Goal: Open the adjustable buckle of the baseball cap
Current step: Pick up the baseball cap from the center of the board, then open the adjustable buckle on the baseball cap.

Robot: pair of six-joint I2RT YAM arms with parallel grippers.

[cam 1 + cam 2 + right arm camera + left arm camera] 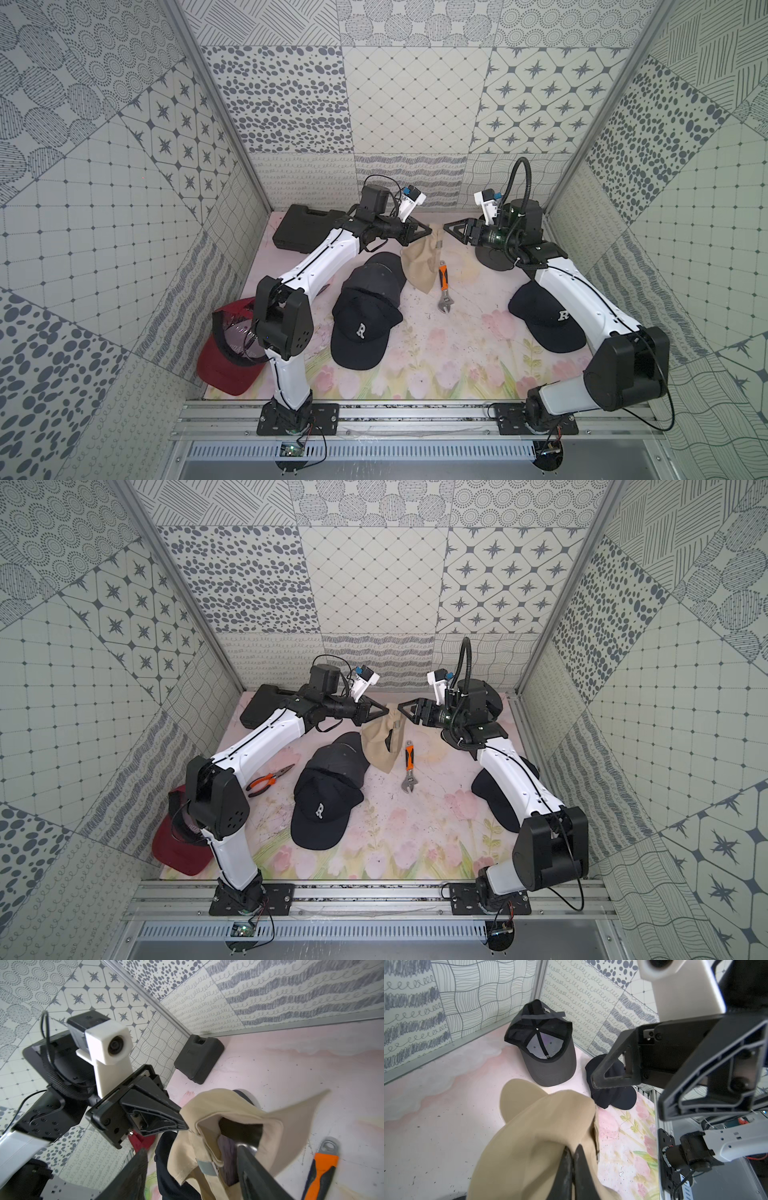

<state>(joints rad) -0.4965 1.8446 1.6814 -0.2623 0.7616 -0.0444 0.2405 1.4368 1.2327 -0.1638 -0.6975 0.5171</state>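
Front rail (pixel 415 415): bare aluminium bar nearest me, with both arm bases bolted to it.
Red cap (pixel 220 370): red fabric baseball cap at the left edge of the flower-printed table mat (pixel 457 353), partly under the left arm.
Left gripper (pixel 424 233): fingers pressed together, clamped on the rear rim of the tan ribbed-fabric baseball cap (pixel 420 266).
Tan cap: back centre of the mat, hanging from that pinch between the two grippers, brim down, just beside the stacked navy caps (pixel 368 320).
Buckle (pixel 204 1166): small grey metal piece on the rear strap, seen from the right wrist; whether it is undone I cannot tell.
Handling: light, soft and floppy, so the crown will likely sag and twist, and only the brim looks stiff. The best hold is on the strap, close on either side of the buckle.
Wrench (pixel 444 291): orange-handled adjustable wrench lying just right of the cap.
Right gripper (pixel 448 227): jaws apart, gripping nothing, tips at the cap's rear opening; I cannot tell whether they touch it.
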